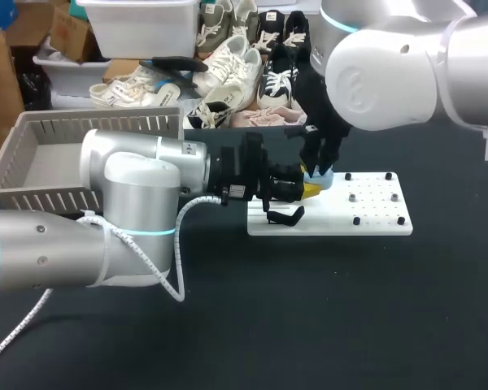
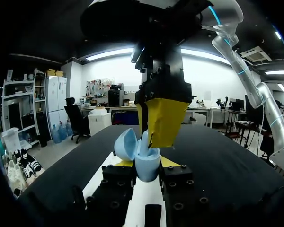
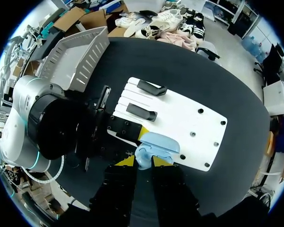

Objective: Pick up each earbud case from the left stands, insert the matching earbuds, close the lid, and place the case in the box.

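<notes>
While the left gripper [image 1: 307,192] pinches the light-blue earbud case [image 2: 146,164] from both sides, lid open, over the white stand board's [image 1: 378,221] eleven-o'clock edge, the right gripper [image 3: 142,161], its grip impossible to tell, hangs at the case's twelve o'clock, so insertion probably runs straight down.

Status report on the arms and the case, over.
Left gripper shut on blue earbud case, lid open, over white board. Right gripper at the case from above, grip unclear. Black stands alongside, not blocking.
</notes>
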